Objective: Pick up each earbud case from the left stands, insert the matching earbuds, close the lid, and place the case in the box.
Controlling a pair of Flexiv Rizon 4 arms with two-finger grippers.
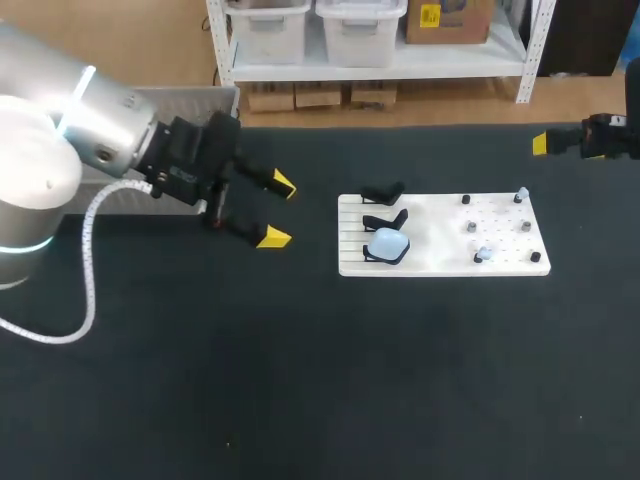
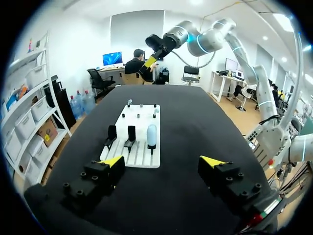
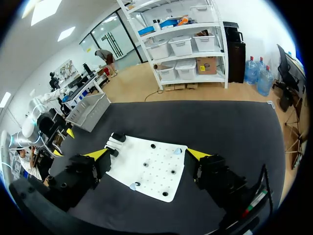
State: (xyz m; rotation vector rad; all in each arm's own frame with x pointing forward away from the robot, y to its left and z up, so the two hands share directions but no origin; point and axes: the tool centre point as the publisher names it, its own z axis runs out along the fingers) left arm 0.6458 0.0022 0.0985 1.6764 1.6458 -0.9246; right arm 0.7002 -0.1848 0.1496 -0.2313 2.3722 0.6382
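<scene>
A white board (image 1: 430, 262) lies right of the table's middle. Three black stands line its left end; the nearest one holds a pale blue earbud case (image 1: 387, 243), and the other two (image 1: 382, 192) are empty. Two pale blue earbuds (image 1: 521, 193) (image 1: 483, 254) sit on pegs at the board's right end. My left gripper (image 1: 278, 211) is open over the cloth, left of the board, with nothing in it. In the left wrist view the case (image 2: 152, 134) stands ahead of that gripper (image 2: 162, 161). My right gripper (image 1: 545, 143) is behind the board's far right corner; in the right wrist view it (image 3: 146, 154) is open, with the board (image 3: 156, 178) ahead of it.
A grey box (image 1: 200, 100) stands at the table's back left, behind my left arm. Several dark pegs (image 1: 470, 227) stick up from the board's right half. Black cloth covers the table in front of the board.
</scene>
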